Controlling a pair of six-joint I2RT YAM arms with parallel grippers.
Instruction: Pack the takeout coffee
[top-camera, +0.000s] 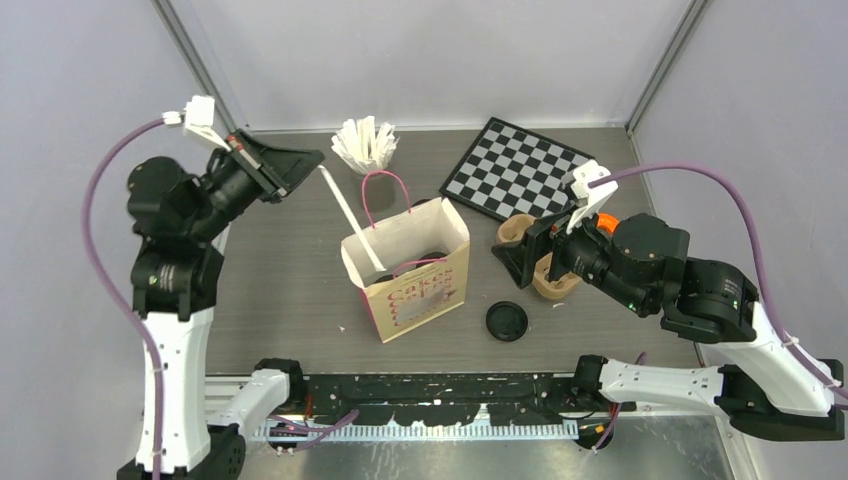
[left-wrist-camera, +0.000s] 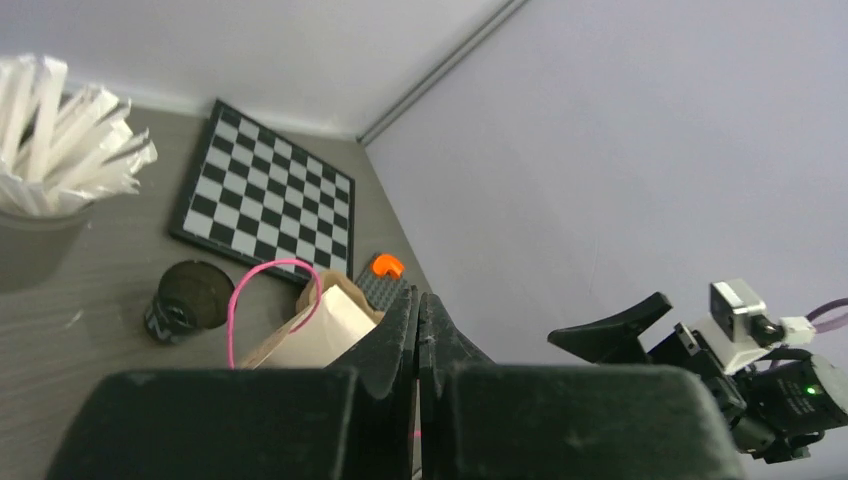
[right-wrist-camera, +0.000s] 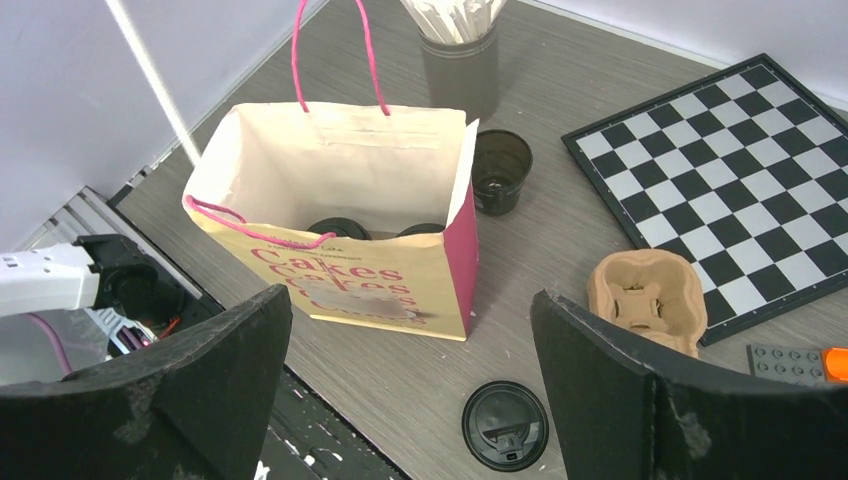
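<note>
Right wrist view: right pincer spread wide, fingers far apart, nothing between them; it hovers clear of the counter. Straight ahead of it and lower stands the paper bag, pink handles, upright, mouth open. Two lidded black cups sit side by side on the bag floor; only their tops show. Beyond the bag's right corner from this pincer, just beside the bag wall, is one open black cup, upright, no lid on it. Loose black lid lies flat on the counter below the pincer, near the bag's front corner but apart from it. Pulp carrier is to the pincer's right, at the near edge of the chessboard. Grey cup of white sticks stands past the open cup. Top external view: left pincer raised, well off to the bag's far left. Long white stick hangs from this pincer's tip, its lower end not yet in the bag. Left wrist view: fingers pressed fully together, nothing seen between.
</note>
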